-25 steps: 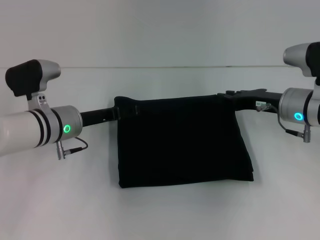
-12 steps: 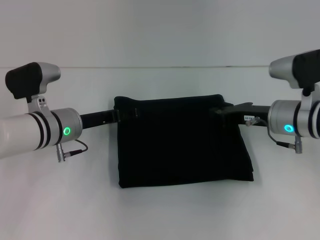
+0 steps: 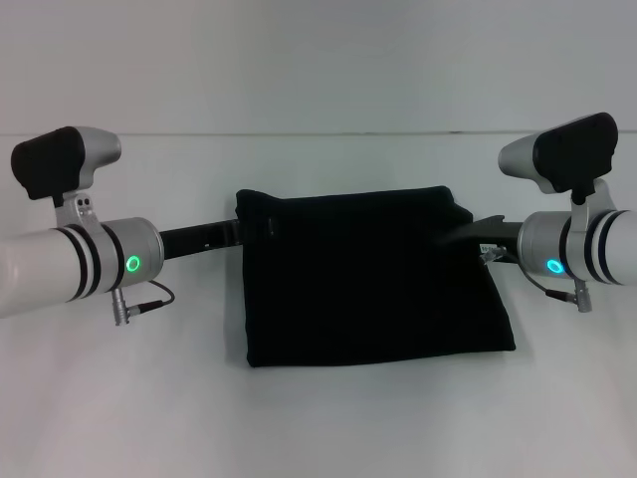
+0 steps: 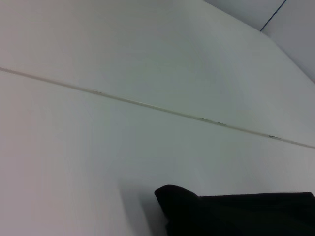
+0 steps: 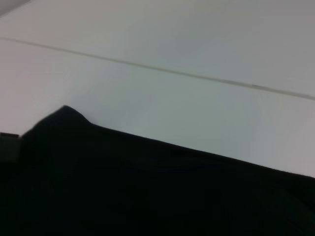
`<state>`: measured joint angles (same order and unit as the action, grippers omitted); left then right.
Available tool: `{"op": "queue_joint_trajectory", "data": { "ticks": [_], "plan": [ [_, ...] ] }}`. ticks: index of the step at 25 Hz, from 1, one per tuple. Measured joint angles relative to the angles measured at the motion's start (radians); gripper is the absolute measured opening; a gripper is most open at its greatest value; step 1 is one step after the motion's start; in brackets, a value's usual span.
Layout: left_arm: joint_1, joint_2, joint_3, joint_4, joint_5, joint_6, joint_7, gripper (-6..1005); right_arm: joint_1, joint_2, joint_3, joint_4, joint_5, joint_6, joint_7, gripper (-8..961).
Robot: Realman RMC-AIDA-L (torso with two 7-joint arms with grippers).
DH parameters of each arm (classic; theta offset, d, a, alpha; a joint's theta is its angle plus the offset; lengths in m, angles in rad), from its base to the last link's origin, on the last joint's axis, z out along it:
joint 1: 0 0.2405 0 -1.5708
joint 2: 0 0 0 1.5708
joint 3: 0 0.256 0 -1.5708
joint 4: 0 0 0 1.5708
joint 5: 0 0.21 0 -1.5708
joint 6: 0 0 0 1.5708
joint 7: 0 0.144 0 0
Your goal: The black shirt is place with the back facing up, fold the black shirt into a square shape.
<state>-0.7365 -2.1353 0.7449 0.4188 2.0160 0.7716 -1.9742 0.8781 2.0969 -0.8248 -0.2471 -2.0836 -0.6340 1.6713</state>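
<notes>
The black shirt (image 3: 368,279) lies folded into a rough rectangle in the middle of the white table, wider along its near edge. My left gripper (image 3: 239,231) meets the shirt at its far left corner. My right gripper (image 3: 468,237) is against the shirt's right side, a little below the far right corner. Both gripper tips merge with the dark fabric. In the left wrist view a corner of the shirt (image 4: 236,214) rests on the table. Dark shirt fabric (image 5: 147,191) fills the lower half of the right wrist view.
The white table (image 3: 318,428) extends around the shirt on all sides. A seam runs across the head view, with more white table behind. Both forearms hang over the table at the left and right.
The right arm swung inward and its gripper dropped from the shirt's far right corner to lower on the right side. The shirt shifted slightly to the right. The left arm stayed put.
</notes>
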Motion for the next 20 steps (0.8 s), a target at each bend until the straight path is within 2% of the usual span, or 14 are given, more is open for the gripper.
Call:
{"op": "queue_joint_trajectory", "data": {
  "ticks": [5,12,20],
  "plan": [
    [0.000,0.000,-0.001,0.000,0.003,0.000,0.000,949,-0.006,0.001,0.001,-0.015,0.018,-0.010,-0.015,-1],
    [0.000,0.001,-0.002,0.000,0.000,0.000,0.000,949,-0.011,-0.005,0.003,-0.066,0.119,-0.096,-0.050,-2],
    [0.000,0.000,-0.001,0.000,-0.002,0.002,0.000,950,0.036,0.001,-0.017,-0.019,0.120,0.017,-0.044,-1]
  ]
}}
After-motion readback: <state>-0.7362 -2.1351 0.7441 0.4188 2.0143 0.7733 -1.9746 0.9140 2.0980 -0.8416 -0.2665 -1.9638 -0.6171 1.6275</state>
